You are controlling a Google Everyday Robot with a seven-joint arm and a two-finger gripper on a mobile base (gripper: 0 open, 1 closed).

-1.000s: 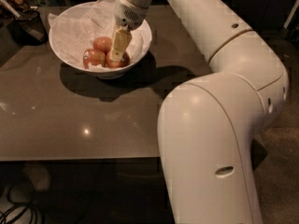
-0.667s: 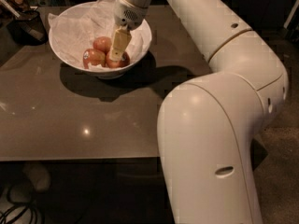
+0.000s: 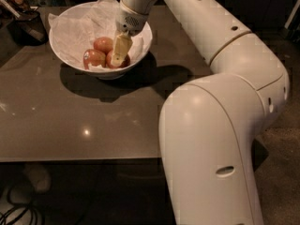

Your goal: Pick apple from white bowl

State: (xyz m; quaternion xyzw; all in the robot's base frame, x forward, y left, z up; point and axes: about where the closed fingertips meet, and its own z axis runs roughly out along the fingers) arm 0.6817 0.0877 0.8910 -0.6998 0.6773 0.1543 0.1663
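The white bowl stands on the far left part of the brown table, lined with crumpled white paper. Three red-yellow apples lie in it: one at the left, one at the back and one at the right. No sticker shows on any of them. My gripper reaches down into the bowl from the right and sits on the right apple, covering much of it.
A dark mesh basket with odd items stands at the table's far left corner. My white arm fills the right side of the view and overhangs the table's right edge. Cables lie on the floor at the bottom left.
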